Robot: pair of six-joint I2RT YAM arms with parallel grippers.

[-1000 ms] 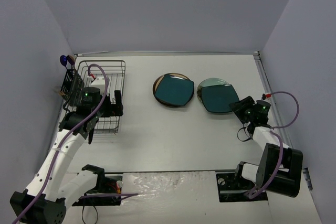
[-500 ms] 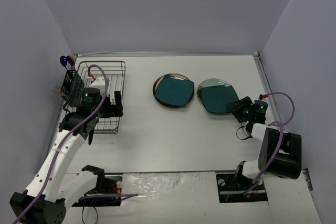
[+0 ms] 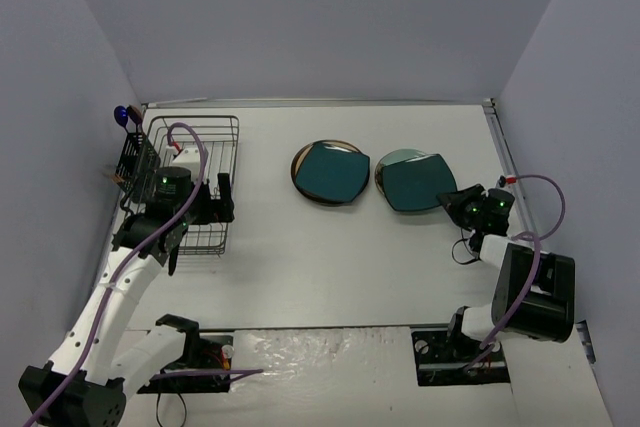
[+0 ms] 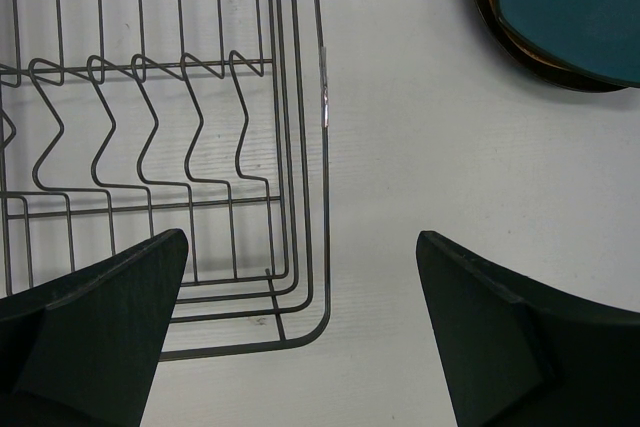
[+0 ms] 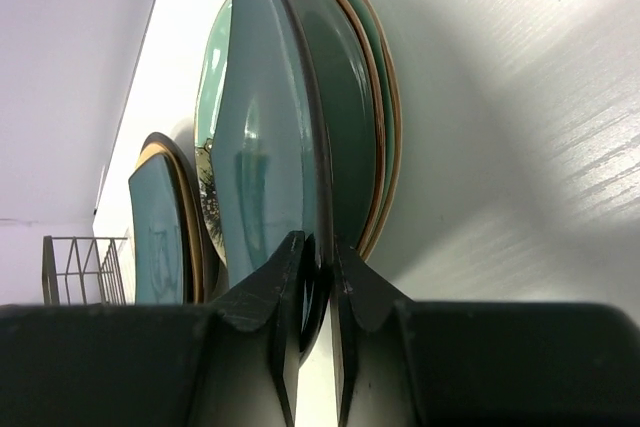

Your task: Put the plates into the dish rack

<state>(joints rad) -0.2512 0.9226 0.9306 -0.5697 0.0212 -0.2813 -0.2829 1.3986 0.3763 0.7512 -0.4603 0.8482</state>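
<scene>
The black wire dish rack (image 3: 190,162) stands at the left with no plates in it; its tines show in the left wrist view (image 4: 150,147). My left gripper (image 3: 222,199) is open and empty over the rack's near right corner (image 4: 300,247). Two plate stacks lie mid-table. The left stack has a dark teal rounded-square plate (image 3: 332,172) on a brown-rimmed one (image 4: 560,7). My right gripper (image 3: 462,203) is shut on the near rim of the other dark teal plate (image 3: 415,180), seen edge-on (image 5: 265,137) between the fingertips (image 5: 318,247). It tilts off the round plates under it (image 5: 378,97).
A small black cutlery caddy (image 3: 130,162) hangs on the rack's left side, with a blue object (image 3: 124,115) behind it. Grey walls close in the table on the left, back and right. The rack shows far off in the right wrist view (image 5: 80,267).
</scene>
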